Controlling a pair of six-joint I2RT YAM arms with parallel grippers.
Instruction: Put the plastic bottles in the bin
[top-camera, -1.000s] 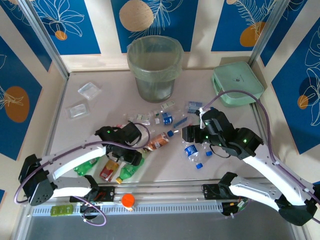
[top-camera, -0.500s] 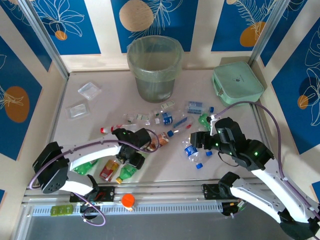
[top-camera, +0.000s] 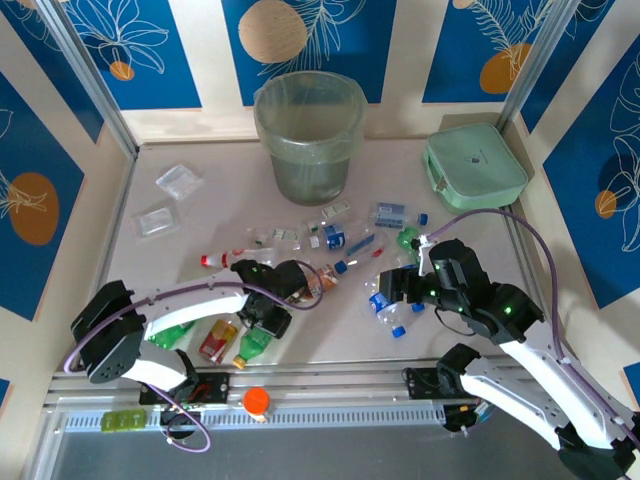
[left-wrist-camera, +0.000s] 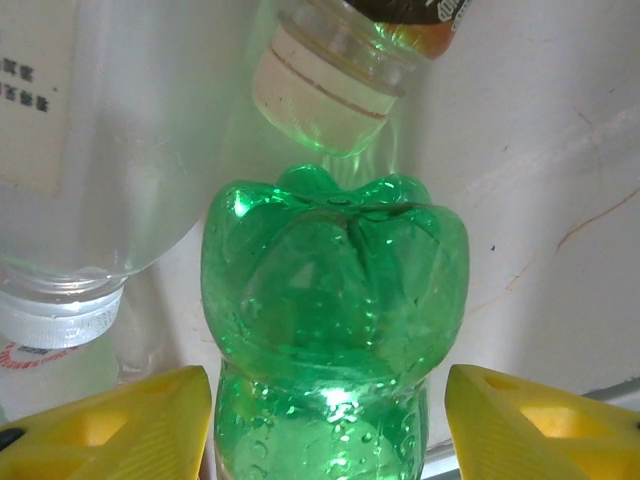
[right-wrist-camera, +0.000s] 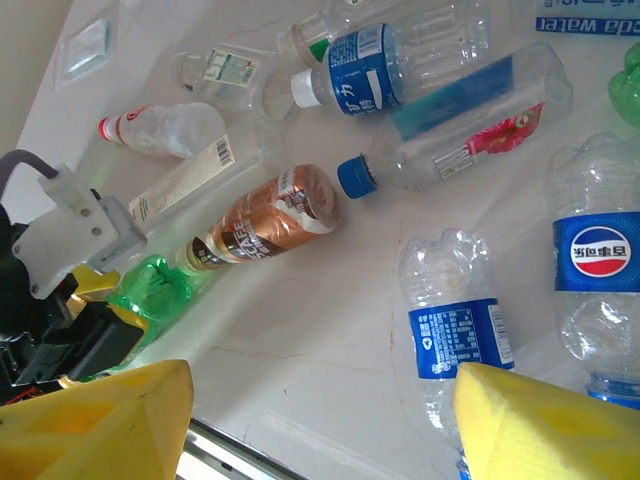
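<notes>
Small plastic bottles lie scattered mid-table in front of the pale green bin (top-camera: 309, 135). My left gripper (top-camera: 268, 320) is open and straddles the base end of a lying green bottle (left-wrist-camera: 335, 290), with a gap at each yellow finger (left-wrist-camera: 110, 425). A brown bottle (right-wrist-camera: 270, 225) points its cap at that green bottle (right-wrist-camera: 150, 285). A clear bottle (left-wrist-camera: 100, 150) lies beside it. My right gripper (top-camera: 385, 290) is open over the bottles, nothing between its fingers (right-wrist-camera: 550, 430). A crumpled clear blue-labelled bottle (right-wrist-camera: 455, 335) lies by its right finger, and a Pepsi-labelled one (right-wrist-camera: 600, 270) further right.
A mint green square box (top-camera: 475, 165) sits at the back right. Two flat clear trays (top-camera: 177, 180) lie at the back left. More bottles, green (top-camera: 172, 335) and red-labelled (top-camera: 218, 340), lie under the left arm. A metal rail (top-camera: 330, 410) runs along the near edge.
The left gripper has come down over the green bottle, uncovering a red-capped clear bottle. The right gripper has drawn back toward the near edge.
</notes>
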